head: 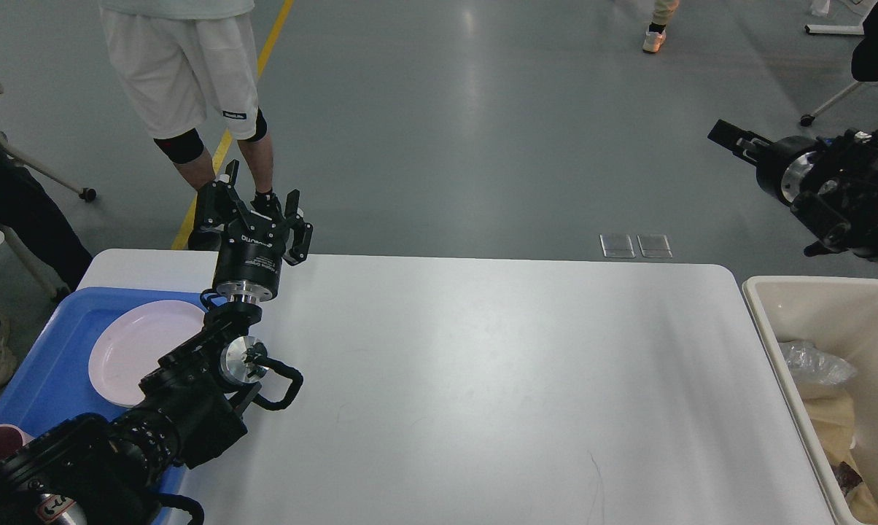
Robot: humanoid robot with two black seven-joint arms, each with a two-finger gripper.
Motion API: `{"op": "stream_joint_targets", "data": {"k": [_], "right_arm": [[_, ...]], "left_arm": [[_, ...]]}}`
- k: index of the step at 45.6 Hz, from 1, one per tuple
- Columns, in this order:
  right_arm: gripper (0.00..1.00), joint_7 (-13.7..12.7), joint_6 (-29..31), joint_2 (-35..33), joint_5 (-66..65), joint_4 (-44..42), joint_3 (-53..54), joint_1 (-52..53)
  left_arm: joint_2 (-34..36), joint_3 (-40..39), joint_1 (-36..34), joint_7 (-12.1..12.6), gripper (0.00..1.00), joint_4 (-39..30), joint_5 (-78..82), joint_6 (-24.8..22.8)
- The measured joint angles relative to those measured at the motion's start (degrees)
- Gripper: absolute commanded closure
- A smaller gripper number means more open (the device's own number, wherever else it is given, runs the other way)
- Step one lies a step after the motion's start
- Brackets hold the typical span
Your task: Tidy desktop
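Where tray point(60, 364) holds plate point(136, 350), bin point(818, 306) holds wrappers point(822, 368).

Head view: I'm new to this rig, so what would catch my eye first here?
The left gripper stands open over the far left edge of the white desktop. Beside it, a blue tray holds a pale pink plate. At the right, a beige bin holds crumpled rubbish.

beige bin point(763, 321) cut off at right edge, right gripper point(723, 134) jaws visible side-on
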Motion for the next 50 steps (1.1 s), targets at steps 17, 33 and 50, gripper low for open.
{"op": "stream_joint_targets", "data": {"k": [17, 33, 50], "right_arm": [[0.0, 0.1, -0.4, 5.8, 0.1, -3.1, 23.4, -2.0], [0.0, 0.2, -0.1, 11.0, 0.2, -2.4, 60.9, -9.4], [0.0, 2.7, 0.8, 15.3, 0.3, -2.2, 74.7, -14.3]], "left_arm": [[0.0, 0.0, 0.0, 0.0, 0.03, 0.0, 0.0, 0.0], [0.0, 0.0, 0.0, 0.0, 0.03, 0.0, 0.0, 0.0], [0.0, 0.0, 0.0, 0.0, 0.03, 0.0, 0.0, 0.0]]}}
